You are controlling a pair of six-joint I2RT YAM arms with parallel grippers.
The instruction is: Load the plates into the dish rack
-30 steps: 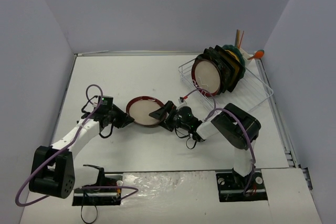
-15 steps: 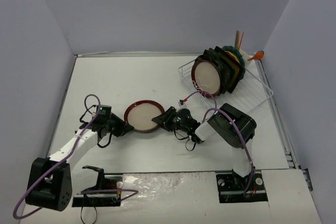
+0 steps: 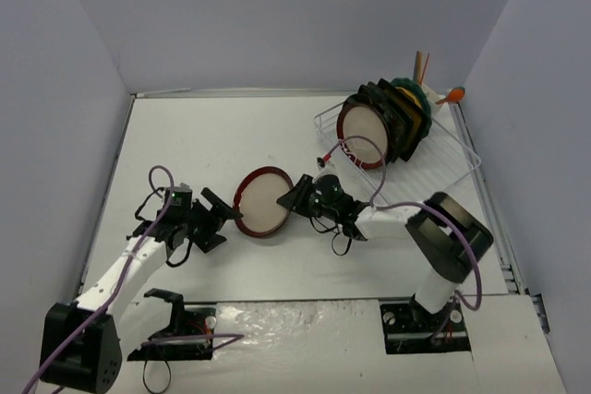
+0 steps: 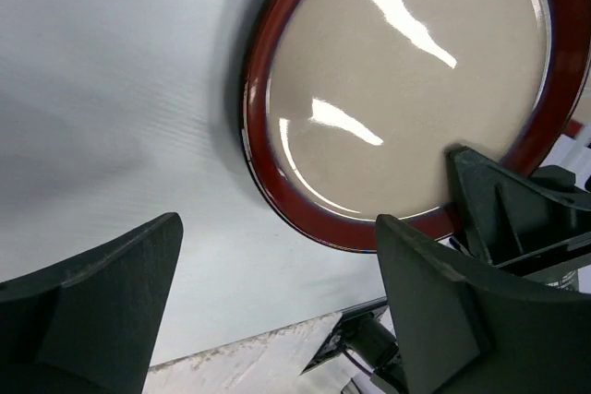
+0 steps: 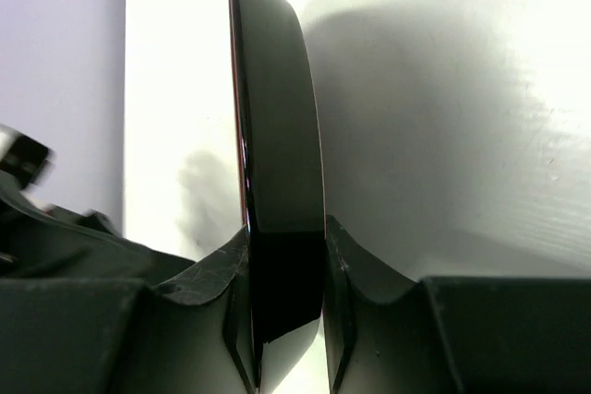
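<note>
My right jaws: clamped on the rim of the red-rimmed plate (image 3: pixel 263 201), which is tilted steeply.
My left jaws: spread wide, empty, near plate.

We look down from above and behind the arm bases, taking in the whole table (image 3: pixel 185 136). Our left wrist camera peers forward between the parted fingers of the left pincer (image 4: pixel 277 228), close on the face of the red-rimmed plate (image 4: pixel 406 89) just ahead. Our right wrist camera sights along that plate's edge, nipped in the right pincer (image 5: pixel 284 246), even closer. All three views share this plate.
</note>
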